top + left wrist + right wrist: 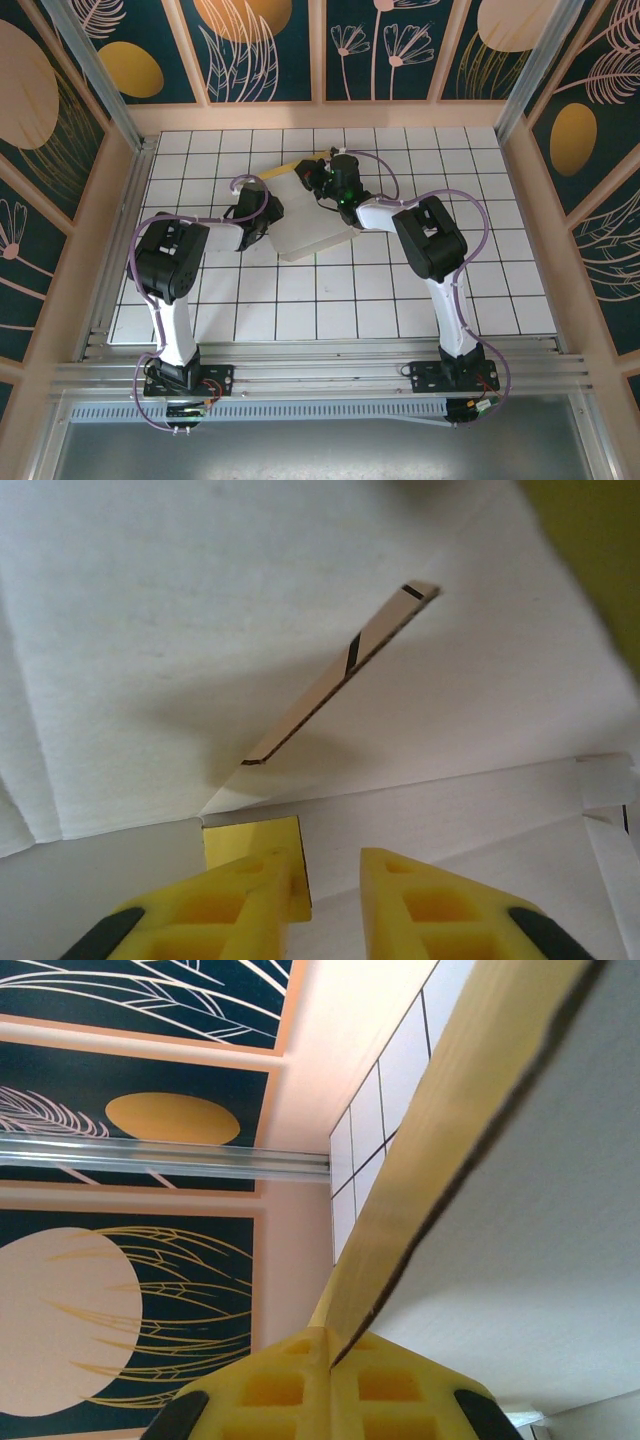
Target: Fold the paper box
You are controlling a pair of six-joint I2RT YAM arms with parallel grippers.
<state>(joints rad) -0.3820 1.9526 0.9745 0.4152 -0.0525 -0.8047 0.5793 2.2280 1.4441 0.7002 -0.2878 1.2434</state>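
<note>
The paper box point(305, 225) lies partly unfolded at the table's middle, pale white side up, with a yellow edge at its far left. My right gripper point(318, 180) is at its far edge. In the right wrist view that gripper point(330, 1345) is shut on a raised flap of the paper box point(560, 1210), yellow on the left, white on the right. My left gripper point(268, 212) is at the box's left edge. Close up, the left gripper point(328, 855) has its jaws apart over white card point(200, 630). A small yellow tab point(250, 842) lies against its left finger. A thin slot in the card ahead shows the tiles beneath.
The white tiled table point(480, 280) is enclosed by peach walls with dark patterned panels point(265, 50). Metal rails point(320, 375) run along the near edge by the arm bases. Bare tiles lie to the right and in front of the box.
</note>
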